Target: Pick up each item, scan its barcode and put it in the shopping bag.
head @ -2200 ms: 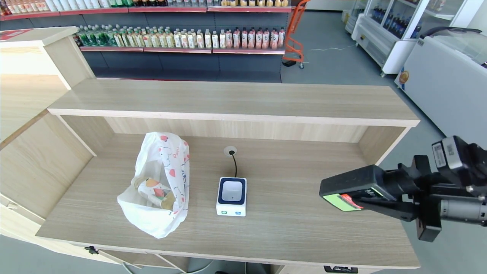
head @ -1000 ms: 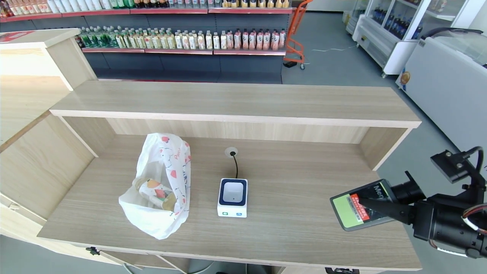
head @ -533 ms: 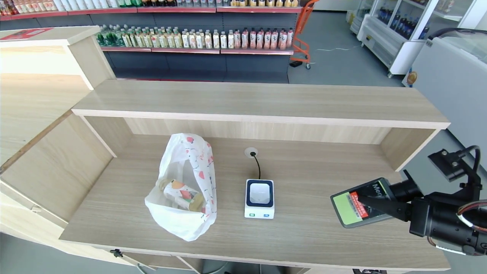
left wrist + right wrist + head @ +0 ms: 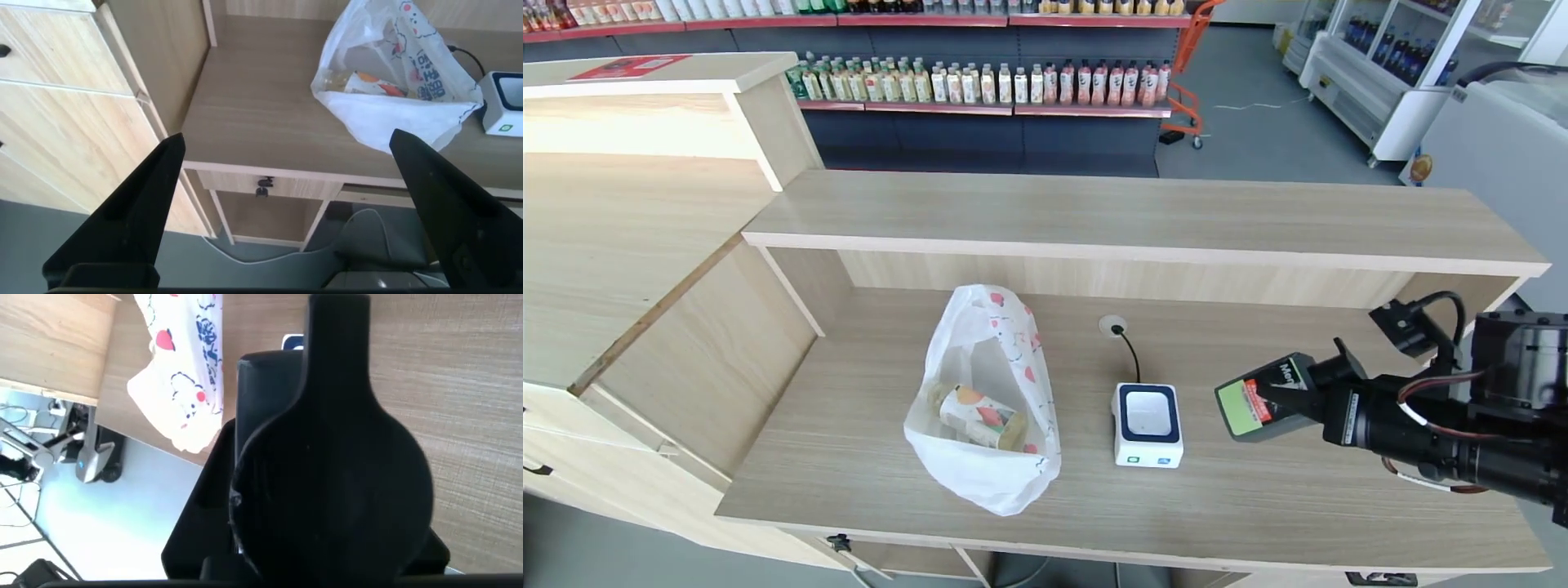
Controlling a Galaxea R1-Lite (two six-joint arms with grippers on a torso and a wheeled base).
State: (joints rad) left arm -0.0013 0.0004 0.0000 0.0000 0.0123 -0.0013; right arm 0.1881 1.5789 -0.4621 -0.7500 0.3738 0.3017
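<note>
Pale wood-grain checkout counter [image 4: 1258, 506], raised ledge along the far side. White plastic shopping bag with red heart print [image 4: 1001, 482] slumped left of centre, mouth open; printed cylindrical tub [image 4: 978, 417] lies on its side inside. Right gripper [image 4: 1278, 398] clamped on a black box with a green-and-red end label [image 4: 1241, 408], held above the counter, label end towards the white square scanner with dark blue frame [image 4: 1148, 414], near it but apart. Left gripper [image 4: 286, 220] fingers wide apart, low before the counter's front edge, bag side.

Black green-labelled box [image 4: 1262, 398] aloft beside scanner [image 4: 1148, 414]; printed bag [image 4: 982, 483] holds can [image 4: 978, 417].
</note>
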